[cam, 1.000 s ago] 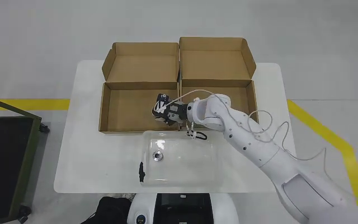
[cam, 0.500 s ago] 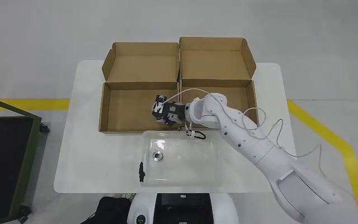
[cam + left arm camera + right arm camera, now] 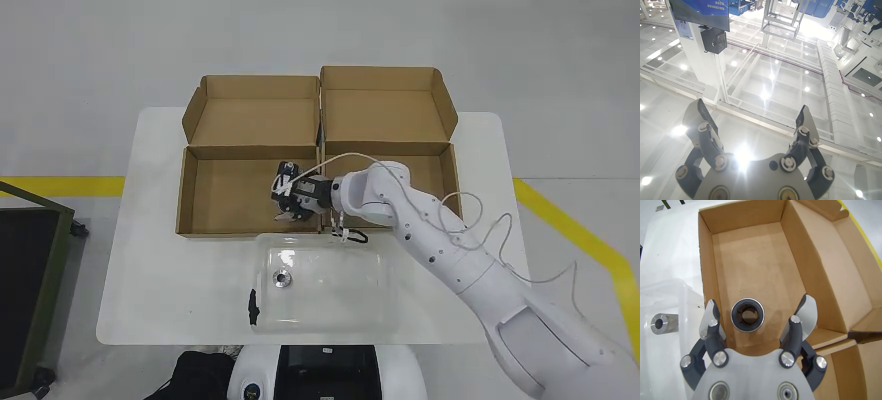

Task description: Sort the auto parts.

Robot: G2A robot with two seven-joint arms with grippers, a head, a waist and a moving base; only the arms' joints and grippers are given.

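Our right gripper (image 3: 760, 300) hangs over the left-hand brown cardboard box (image 3: 753, 262) on the white table (image 3: 150, 250), its fingers spread wide and holding nothing. Below them a black round ring with a metal rim (image 3: 736, 308) lies flat on the box floor, near the wall beside the clear plastic bin (image 3: 668, 291), where a grey metal cylinder (image 3: 664, 324) lies. Our left gripper (image 3: 752, 103) points at the ceiling, fingers apart.

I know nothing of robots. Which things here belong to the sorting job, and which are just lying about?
For the job: left cardboard box, right cardboard box, clear bin, ring-shaped part, silver metal part, small black part, open right tool.

Lying about: dark cart, yellow floor tape.
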